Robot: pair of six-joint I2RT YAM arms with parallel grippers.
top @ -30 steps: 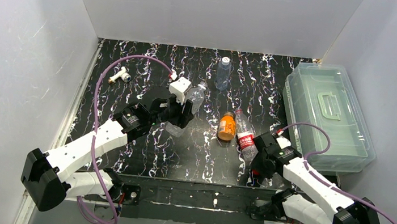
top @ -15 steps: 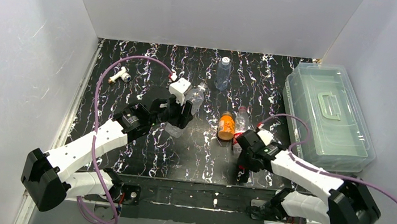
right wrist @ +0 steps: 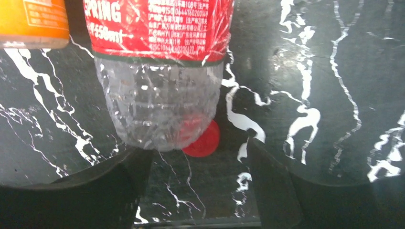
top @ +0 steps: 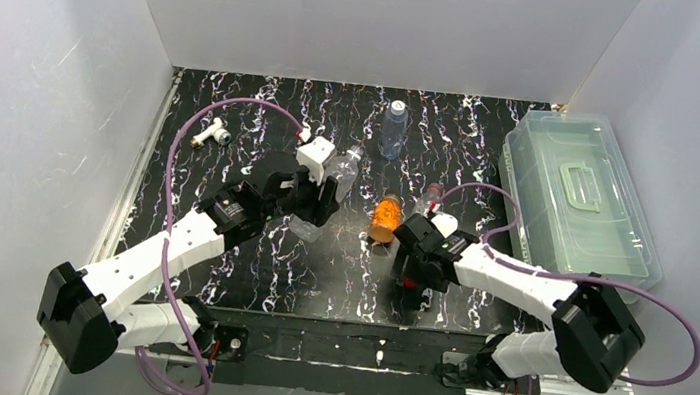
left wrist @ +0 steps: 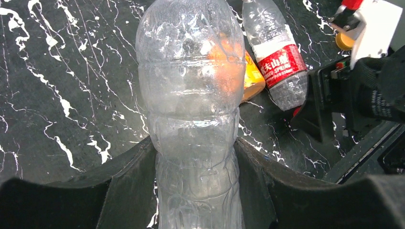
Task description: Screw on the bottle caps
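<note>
**A:** Where is the cap?
**B:** A red bottle cap (right wrist: pixel 203 141) lies flat on the black marbled surface (right wrist: pixel 310 71). It sits at the base of the red-labelled bottle (right wrist: pixel 157 28) and is partly hidden behind that clear base.
**A:** And the right jaws?
**B:** Spread wide, holding nothing. Their fingers (right wrist: pixel 67 191) sit to either side of that bottle's base end, with the cap in the gap ahead of them.
**A:** What lies beside that bottle?
**B:** An orange bottle (top: pixel 384 220) on its side, just to its left in the overhead view.
**A:** The left jaws?
**B:** Closed on a clear bottle (left wrist: pixel 191 119), both fingers pressed against its lower body. It is farther left of the red-labelled bottle, beyond the orange one. I cannot tell whether it has a cap on.
**A:** Anything else?
**B:** A small clear bottle (top: pixel 393 127) stands upright well behind the red-labelled bottle. A lidded clear box (top: pixel 577 200) lies to its right, and a white-and-brass T fitting (top: pixel 210 132) lies far to its left.
</note>
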